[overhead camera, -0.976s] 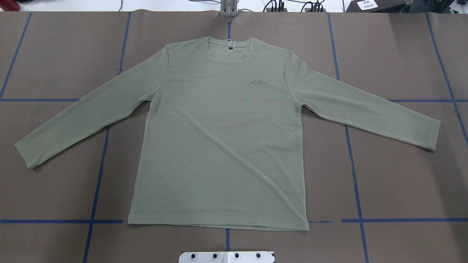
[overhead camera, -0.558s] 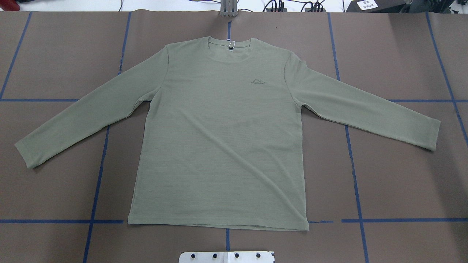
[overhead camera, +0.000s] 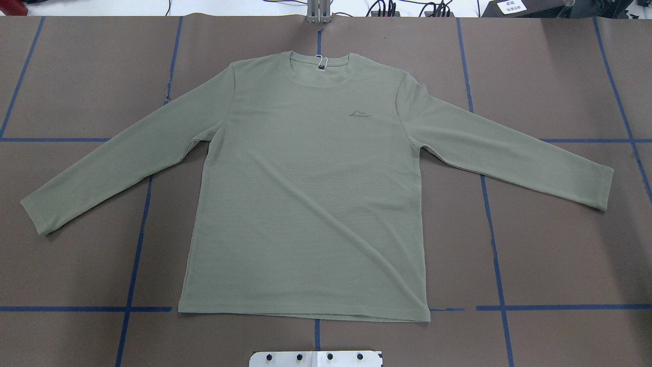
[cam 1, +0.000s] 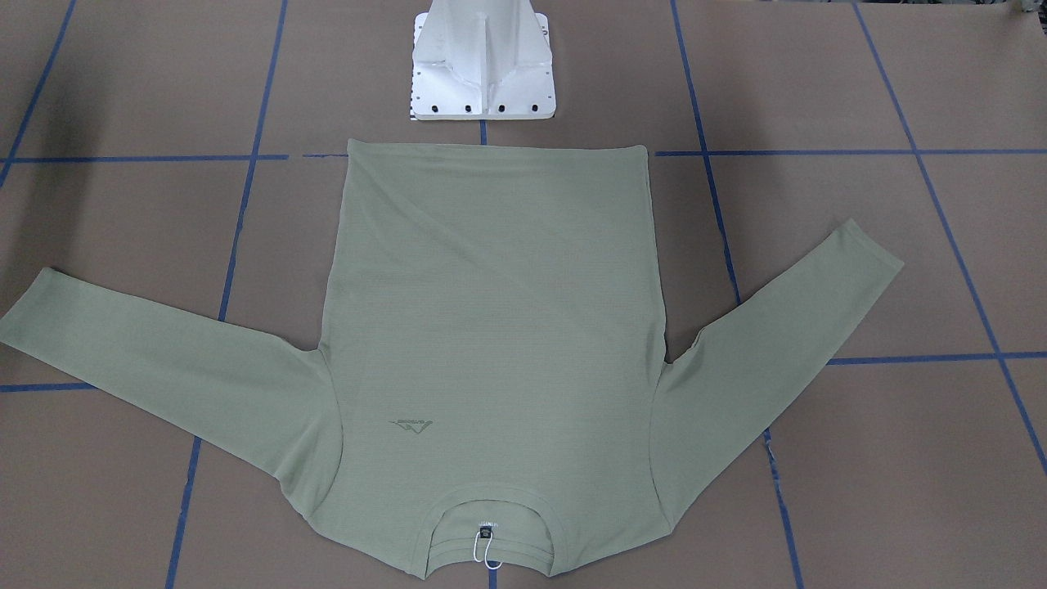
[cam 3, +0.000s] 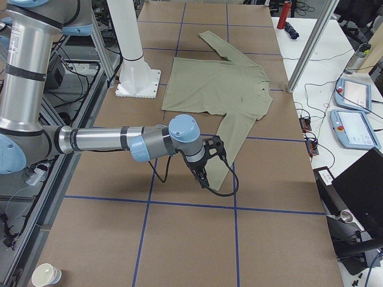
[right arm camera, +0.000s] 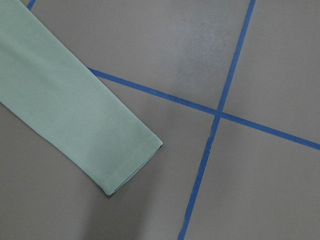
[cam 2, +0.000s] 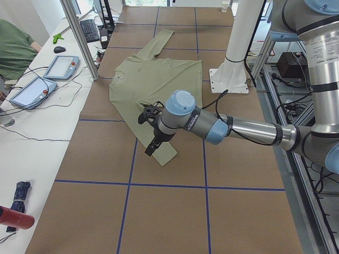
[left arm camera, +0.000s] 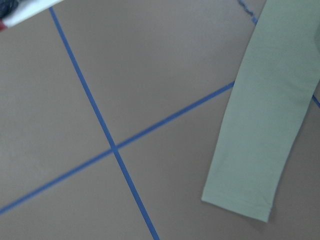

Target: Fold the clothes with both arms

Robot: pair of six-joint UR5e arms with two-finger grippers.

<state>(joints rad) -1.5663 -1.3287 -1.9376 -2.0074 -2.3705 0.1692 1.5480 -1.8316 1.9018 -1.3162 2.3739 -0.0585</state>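
Observation:
The pale sage-green long-sleeve shirt (overhead camera: 305, 193) lies flat and face up on the brown table, sleeves spread out to both sides, collar with white loop tag (overhead camera: 320, 60) at the far edge. It also shows in the front-facing view (cam 1: 491, 311). My left gripper (cam 2: 150, 150) hangs over the left sleeve's cuff (left arm camera: 250, 195) in the exterior left view only. My right gripper (cam 3: 203, 177) hangs over the right sleeve's cuff (right arm camera: 130, 160) in the exterior right view only. I cannot tell whether either gripper is open or shut. Neither arm shows in the overhead view.
The white pedestal base (cam 1: 483, 74) stands just in front of the shirt's hem. Blue tape lines (overhead camera: 137, 244) grid the table. A side bench with teach pendants (cam 2: 61, 66) and an aluminium post (cam 2: 79, 37) borders the far edge. A person in green (cam 2: 16, 50) sits there.

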